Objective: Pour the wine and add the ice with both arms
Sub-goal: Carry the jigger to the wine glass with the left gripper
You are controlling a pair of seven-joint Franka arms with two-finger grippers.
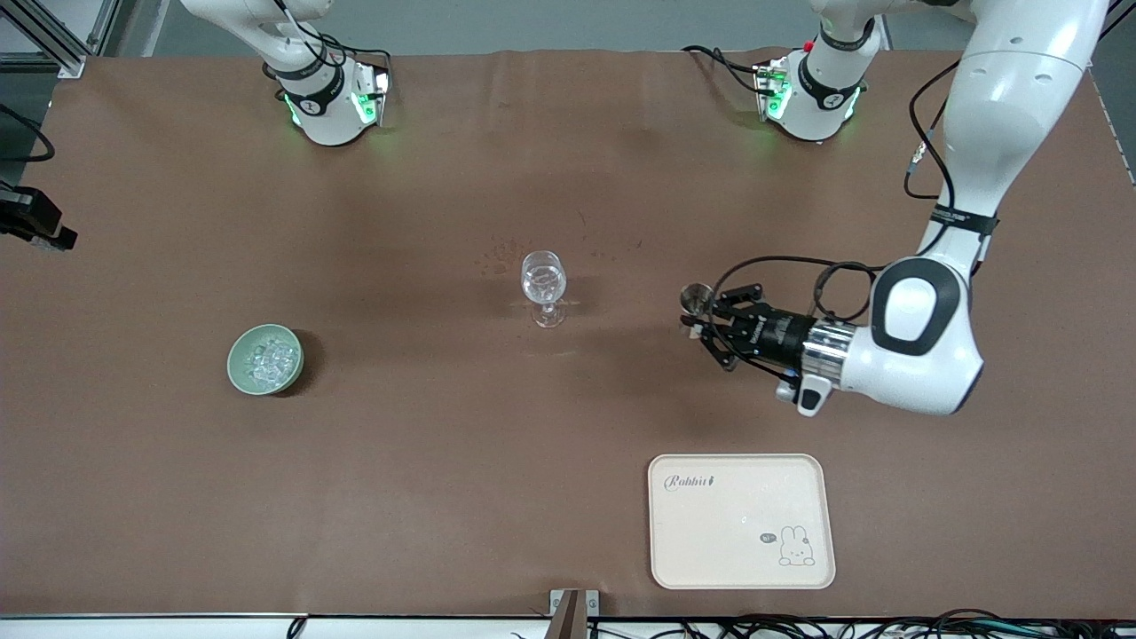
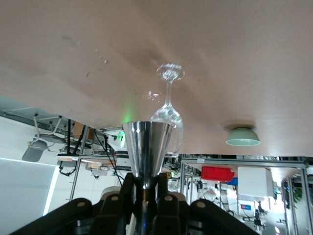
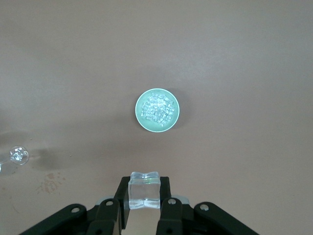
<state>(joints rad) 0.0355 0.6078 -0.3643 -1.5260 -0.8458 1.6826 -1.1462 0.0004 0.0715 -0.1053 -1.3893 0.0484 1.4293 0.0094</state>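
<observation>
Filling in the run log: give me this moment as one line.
left gripper: shut on metal cup, beside wine glass | right gripper: shut on ice cube, above green bowl | tray: bare

The table (image 1: 355, 497) is covered by a brown cloth, on which some faint creases and small stains are seen. Along its edge nearest the front camera, black cables (image 1: 799, 627) are laid. A metal frame (image 1: 53, 35) is seen at one corner. In the left wrist view, metal racks (image 2: 234, 196) and a red box (image 2: 218, 173) are shown.
</observation>
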